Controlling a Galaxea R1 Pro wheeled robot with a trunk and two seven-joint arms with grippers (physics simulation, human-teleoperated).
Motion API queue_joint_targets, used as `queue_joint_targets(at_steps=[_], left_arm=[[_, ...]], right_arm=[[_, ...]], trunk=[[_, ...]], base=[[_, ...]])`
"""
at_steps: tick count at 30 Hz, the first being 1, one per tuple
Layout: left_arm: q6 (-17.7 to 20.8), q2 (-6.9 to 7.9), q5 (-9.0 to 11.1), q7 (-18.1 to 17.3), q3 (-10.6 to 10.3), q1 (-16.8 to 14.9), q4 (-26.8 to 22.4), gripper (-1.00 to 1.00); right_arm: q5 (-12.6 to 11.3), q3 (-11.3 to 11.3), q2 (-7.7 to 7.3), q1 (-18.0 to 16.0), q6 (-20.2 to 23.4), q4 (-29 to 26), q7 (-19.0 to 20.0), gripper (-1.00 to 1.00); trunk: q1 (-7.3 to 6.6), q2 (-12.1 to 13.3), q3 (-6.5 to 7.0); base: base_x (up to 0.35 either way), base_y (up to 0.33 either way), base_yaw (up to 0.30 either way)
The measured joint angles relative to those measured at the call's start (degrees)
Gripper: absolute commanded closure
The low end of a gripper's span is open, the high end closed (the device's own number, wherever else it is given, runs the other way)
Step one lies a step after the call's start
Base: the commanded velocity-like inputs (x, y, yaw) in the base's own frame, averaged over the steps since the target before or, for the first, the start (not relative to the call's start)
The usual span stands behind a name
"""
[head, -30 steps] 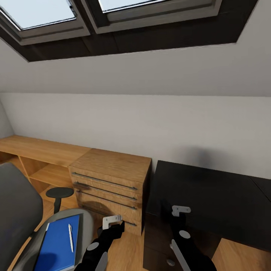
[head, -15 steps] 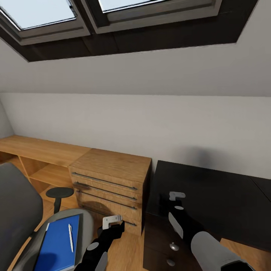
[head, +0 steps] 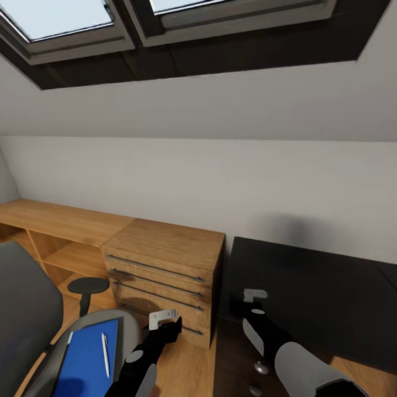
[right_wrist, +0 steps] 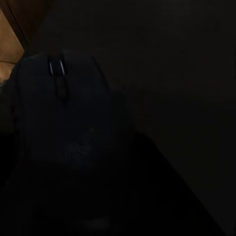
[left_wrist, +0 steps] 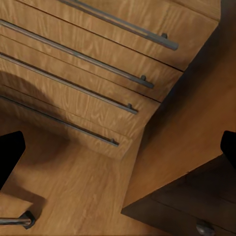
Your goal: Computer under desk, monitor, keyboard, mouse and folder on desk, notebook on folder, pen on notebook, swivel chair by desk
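Mouse (right_wrist: 64, 142): I make out a dark shape with a scroll wheel close under my right wrist camera, on the black desk top; its outline melts into the dark.
Right gripper (head: 252, 302): it sits over the near left part of the desk (head: 320, 292); I cannot tell whether the fingers are apart or closed on anything.
Left gripper (head: 164, 318): it hangs low in front of the wooden drawer unit (head: 165, 270); the wrist camera shows a black fingertip at each edge, spread wide, nothing between them.
Folder (head: 87, 361): blue, flat on the seat of the swivel chair (head: 27, 309), cut off by the lower edge of my head view.
Pen (head: 104, 354): a thin white stick lying on the folder.
Notebook: a dark edge shows along the folder's right side, too slim for me to be sure.
Room: sloped grey wall, skylight (head: 165, 22) above, a long wooden shelf bench (head: 60, 220) joining the drawer unit, light wooden floor (head: 187, 364).
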Motion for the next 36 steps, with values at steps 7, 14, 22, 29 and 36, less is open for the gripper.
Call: queue_joint_targets(at_steps=[7,14,22,29,36], left_arm=[[0.0,-0.06,0.0,0.0,0.0,0.0,0.0,-1.0],[0.0,-0.07,0.0,0.0,0.0,0.0,0.0,-1.0],[-0.1,-0.07,0.0,0.0,-0.1,0.0,0.0,-1.0],[-0.1,-0.07,0.1,-0.1,-0.4,0.0,0.0,-1.0],[-0.1,-0.08,0.1,-0.1,-0.6,0.0,0.0,-1.0]], right_arm=[[0.0,-0.1,-0.06,0.0,0.0,0.0,-0.1,1.0],[0.0,-0.1,-0.07,0.0,0.0,0.1,-0.1,1.0],[0.0,0.0,0.0,0.0,-0.1,0.1,-0.2,1.0],[-0.2,0.1,0.08,0.0,-0.1,0.1,-0.5,-1.0],[-0.2,0.0,0.03,0.0,0.0,-0.1,-0.3,-1.0]], trunk=[[0.01,0.0,0.0],[0.01,0.0,0.0],[0.01,0.0,0.0],[0.01,0.0,0.0],[-0.42,0.8,0.36]], base=[[0.015,0.012,0.0],[0.0,0.0,0.0],[0.0,0.0,0.0],[0.0,0.0,0.0],[0.0,0.0,0.0]])
